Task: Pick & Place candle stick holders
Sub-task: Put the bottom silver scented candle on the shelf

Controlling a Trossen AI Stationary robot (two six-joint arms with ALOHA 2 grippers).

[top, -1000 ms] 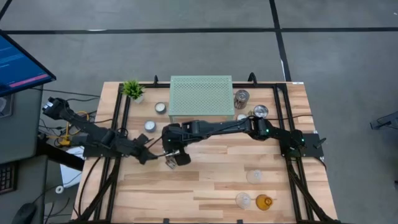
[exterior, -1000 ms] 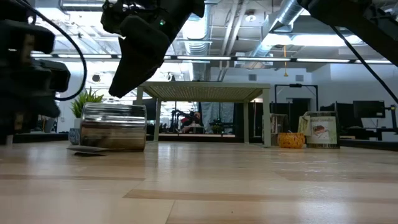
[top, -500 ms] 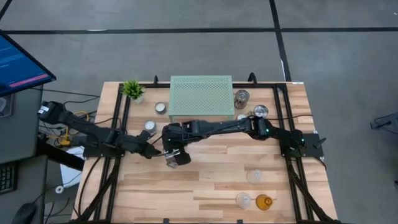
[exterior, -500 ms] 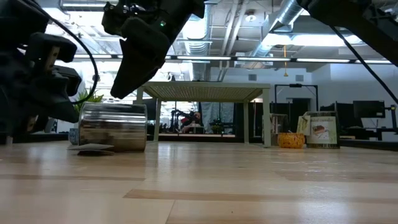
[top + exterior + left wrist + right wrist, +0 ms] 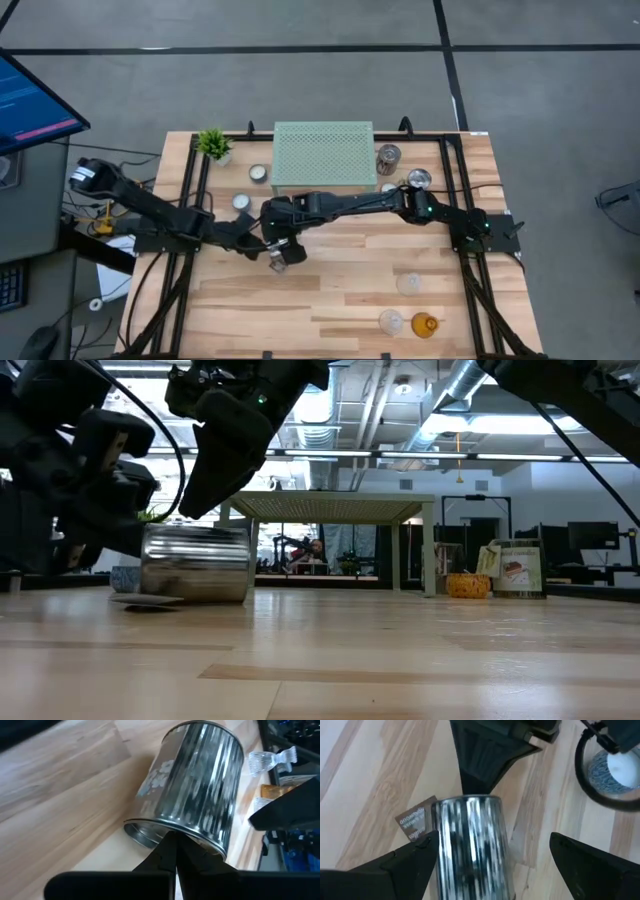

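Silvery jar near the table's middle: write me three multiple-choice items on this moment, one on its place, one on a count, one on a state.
1. Where is the silvery jar on its side?
A. Under the mesh stand
B. Between the two grippers
C. Next to the amber cup

2. How many silvery jars stand upright near the mesh stand?
A. None
B. Two
C. Four

3. How are the fingers of the right gripper?
A. Shut, empty
B. Clamped tight on the plant
C. Spread open either side of the jar

Answers:
1 B, the high view has the left gripper at one end and the right gripper over it.
2 B, two show right of the stand.
3 C, the right wrist view shows gaps beside the jar.
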